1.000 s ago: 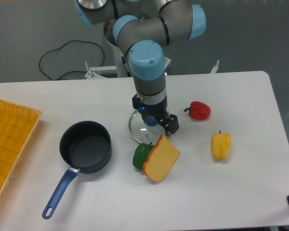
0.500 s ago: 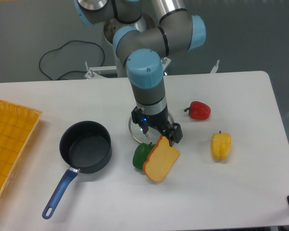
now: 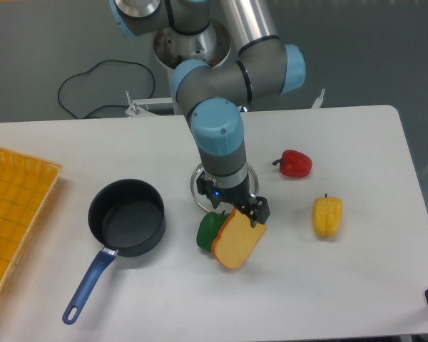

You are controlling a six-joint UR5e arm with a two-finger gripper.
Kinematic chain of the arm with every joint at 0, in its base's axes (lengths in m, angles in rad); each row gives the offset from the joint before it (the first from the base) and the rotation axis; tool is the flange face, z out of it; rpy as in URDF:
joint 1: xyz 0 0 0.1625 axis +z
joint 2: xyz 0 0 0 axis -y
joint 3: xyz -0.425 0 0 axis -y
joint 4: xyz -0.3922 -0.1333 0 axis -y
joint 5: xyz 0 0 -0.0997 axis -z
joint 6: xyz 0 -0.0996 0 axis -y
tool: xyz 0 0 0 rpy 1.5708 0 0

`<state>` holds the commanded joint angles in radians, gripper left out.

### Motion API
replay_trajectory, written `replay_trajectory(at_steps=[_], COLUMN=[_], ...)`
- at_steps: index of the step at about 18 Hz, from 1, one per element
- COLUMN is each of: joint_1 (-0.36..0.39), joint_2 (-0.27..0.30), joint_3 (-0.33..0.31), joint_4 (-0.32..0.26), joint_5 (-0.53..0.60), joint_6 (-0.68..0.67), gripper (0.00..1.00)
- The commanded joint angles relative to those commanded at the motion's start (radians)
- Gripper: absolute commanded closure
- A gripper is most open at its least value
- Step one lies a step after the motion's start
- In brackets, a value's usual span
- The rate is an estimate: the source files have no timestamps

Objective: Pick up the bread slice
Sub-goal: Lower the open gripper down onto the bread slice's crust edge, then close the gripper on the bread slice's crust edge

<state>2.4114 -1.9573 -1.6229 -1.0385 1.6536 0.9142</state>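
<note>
Now, step in hand: I have the gripper (image 3: 237, 211) over the upper edge of the bread slice (image 3: 239, 239), at the approach-to-grasp stage by my reading; the slice is not lifted.

Tool state: I see one dark finger at the slice's upper right corner and the other toward its upper left, standing apart with the crust edge about between them; the left finger does not touch the bread, and I cannot tell whether the right one does.

Task's thing: directly below the tool, lying tilted on the white table (image 3: 357, 285), its pale orange face up and its left edge against the green pepper (image 3: 209, 229).

Behind the tool: a glass lid (image 3: 200, 187), mostly hidden by the wrist.

Left of the tool: a dark saucepan (image 3: 126, 217) with a blue handle, apart from the slice; farther left, a yellow tray (image 3: 14, 206) at the table's edge.

Right of the tool: a red pepper (image 3: 294, 163) and a yellow pepper (image 3: 327, 216), both well apart from the slice.

Next move, as I judge it: settle the fingers around the crust edge, close on it, then raise straight up.

Risk, as I judge it: the green pepper sits so close that the finger nearer it could nudge it or catch it with the bread.
</note>
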Motion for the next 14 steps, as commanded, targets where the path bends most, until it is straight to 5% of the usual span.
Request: replay_trajectory(at_steps=[14], joint_1=[0.003], joint_2=[-0.052], joint_3=[0.003], joint_4=[0.002], joint_5=[0.023], joint_6=[-0.008], gripper=[0.0])
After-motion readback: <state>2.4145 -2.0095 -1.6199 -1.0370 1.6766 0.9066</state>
